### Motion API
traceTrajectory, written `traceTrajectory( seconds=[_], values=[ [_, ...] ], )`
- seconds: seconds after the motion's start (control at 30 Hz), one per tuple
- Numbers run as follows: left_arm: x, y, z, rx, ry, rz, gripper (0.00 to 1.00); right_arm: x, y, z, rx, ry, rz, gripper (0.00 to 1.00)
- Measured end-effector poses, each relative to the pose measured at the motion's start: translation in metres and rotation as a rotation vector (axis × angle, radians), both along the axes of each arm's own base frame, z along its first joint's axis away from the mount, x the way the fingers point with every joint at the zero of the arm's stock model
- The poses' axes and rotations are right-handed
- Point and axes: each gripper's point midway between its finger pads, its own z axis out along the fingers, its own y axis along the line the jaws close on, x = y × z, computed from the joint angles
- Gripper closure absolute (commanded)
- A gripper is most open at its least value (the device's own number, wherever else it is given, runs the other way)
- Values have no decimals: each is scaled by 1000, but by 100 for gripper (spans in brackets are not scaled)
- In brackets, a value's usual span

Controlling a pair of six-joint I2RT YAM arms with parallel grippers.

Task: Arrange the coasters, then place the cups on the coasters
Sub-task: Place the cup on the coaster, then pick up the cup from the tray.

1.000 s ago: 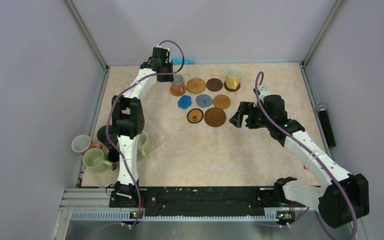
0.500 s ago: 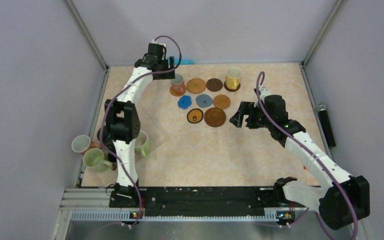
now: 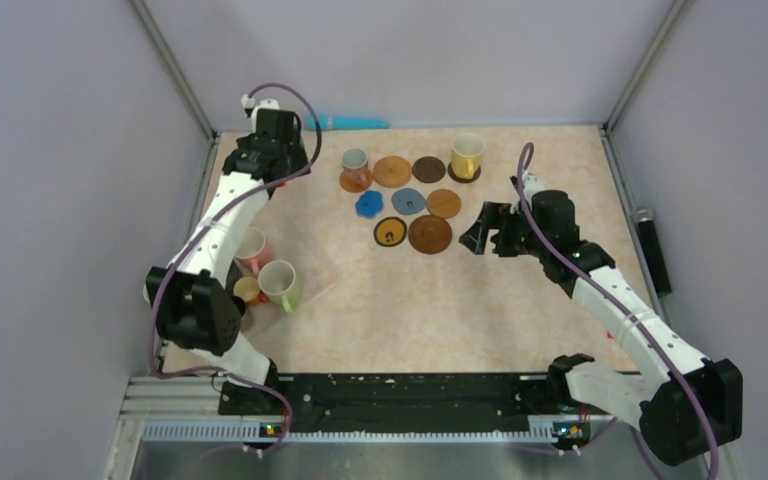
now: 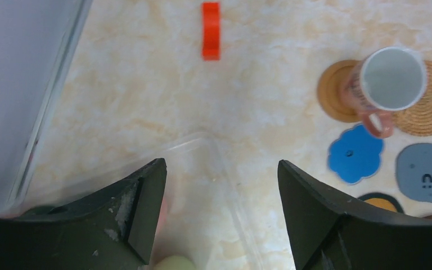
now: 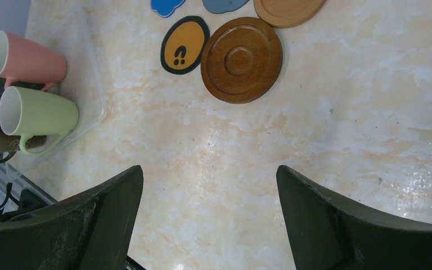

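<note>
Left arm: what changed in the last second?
Left hand opened, leaving the pink-handled cup on its tan coaster, and pulled back left toward the far-left corner; its elbow swung left too. Right hand, yellow cup and the other coasters stayed put.

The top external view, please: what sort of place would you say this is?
Most likely a robot-lab test cell: the left arm and right arm are bolted to a rail, plain grey walls enclose the tabletop, and coasters and cups serve as props.
</note>
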Motion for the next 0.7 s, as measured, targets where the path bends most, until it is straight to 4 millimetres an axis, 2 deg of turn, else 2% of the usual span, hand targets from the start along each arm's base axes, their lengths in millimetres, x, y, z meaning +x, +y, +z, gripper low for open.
traceTrajectory(
  seconds=[0.23, 0.4, 0.53, 0.7],
  values=[
    [-60, 49, -16, 14, 6, 214, 34, -2, 2, 2, 11, -1, 12, 12],
    [-93, 69, -33, -11, 17, 272, 35, -3, 3, 4, 16, -5, 18, 13],
    [-105, 73, -57, -61, 75, 258, 40, -4, 3, 7, 21, -12, 20, 13],
    [-102, 67, -87, -90, 170, 231, 44, -5, 3, 8, 23, -16, 23, 13]
  ],
)
